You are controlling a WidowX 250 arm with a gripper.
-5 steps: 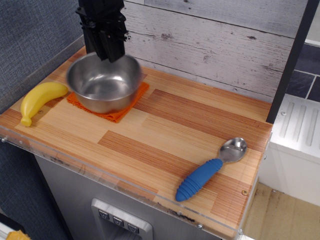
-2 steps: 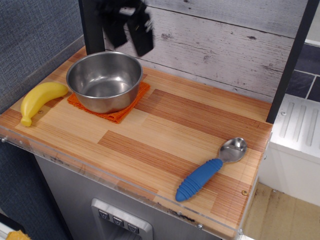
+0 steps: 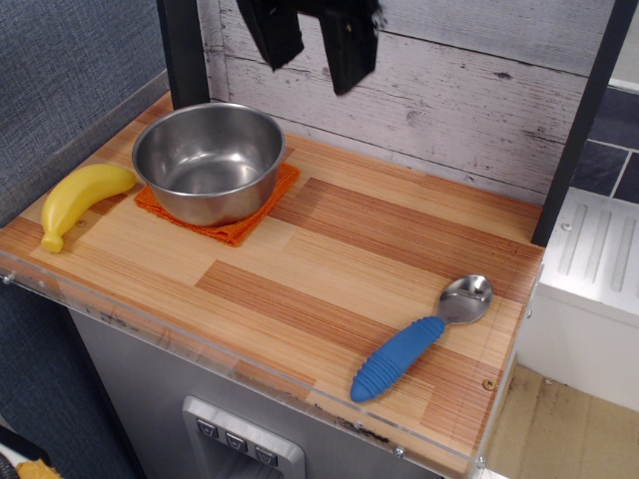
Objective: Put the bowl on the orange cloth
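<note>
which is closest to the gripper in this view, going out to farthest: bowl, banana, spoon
Measured from the gripper, raised at the back wall with its jaws apart:
1. Bowl, just below and left, on the orange cloth.
2. Banana, at the far left edge.
3. Spoon, at the front right corner.

The gripper [image 3: 312,45] is matte black, with two broad, flat, blocky fingers [image 3: 348,50] tapering downward; its upper body is cropped.
</note>
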